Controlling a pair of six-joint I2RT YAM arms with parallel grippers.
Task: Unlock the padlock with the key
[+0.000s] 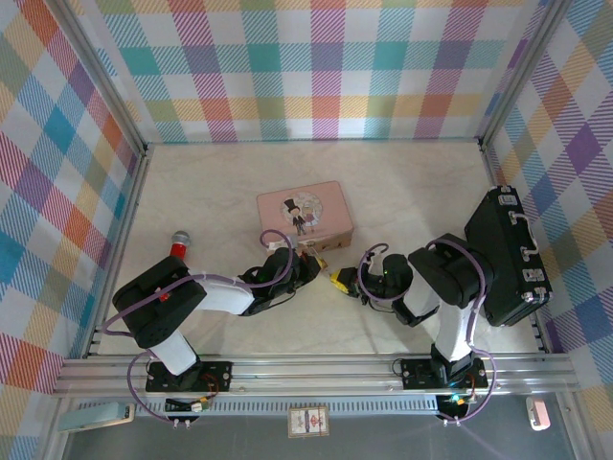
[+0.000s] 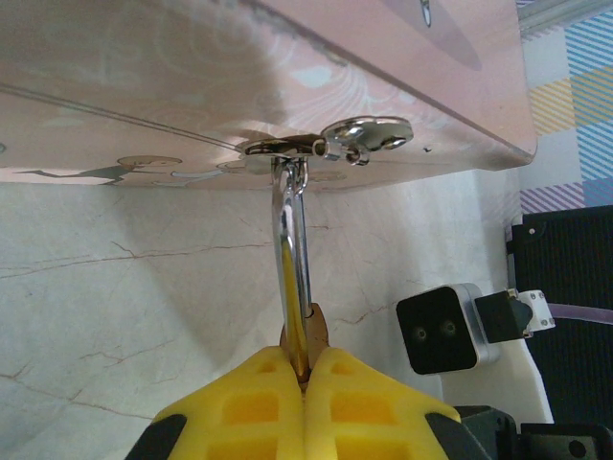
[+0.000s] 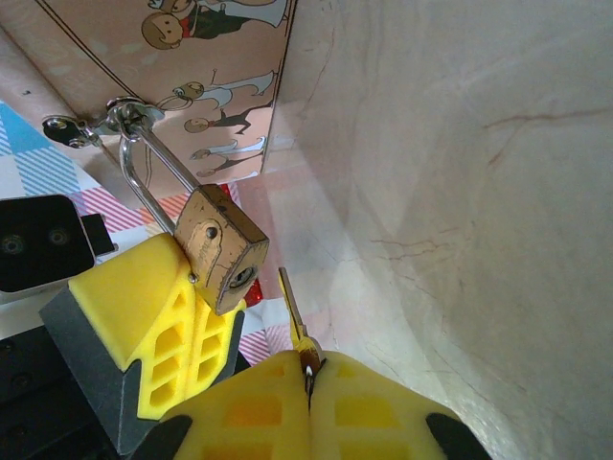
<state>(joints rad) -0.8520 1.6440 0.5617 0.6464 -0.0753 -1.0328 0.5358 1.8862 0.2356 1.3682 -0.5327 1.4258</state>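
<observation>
Plaid walls on three sides, pale marbled table (image 1: 220, 182). The black case (image 1: 508, 257) lies at its right edge and the pink tin (image 1: 305, 213) sits mid-table. The padlock (image 3: 222, 247) hangs by its shackle from the tin's hasp (image 2: 330, 142), off the tin's near side.

- **Left jaws:** shut tight on the brass body, presenting the keyhole to my right wrist camera.
- **Right jaws:** shut on the bow of the key (image 3: 291, 305), blade pointing up, tip just beside the keyhole and not in it.

Judgement: insertion is the step in hand. I should line the blade up with the slot first, advance slowly and straight with the left grip firm, and turn only once it is fully seated. Any skew could bend the blade or lever it out of my grip.
</observation>
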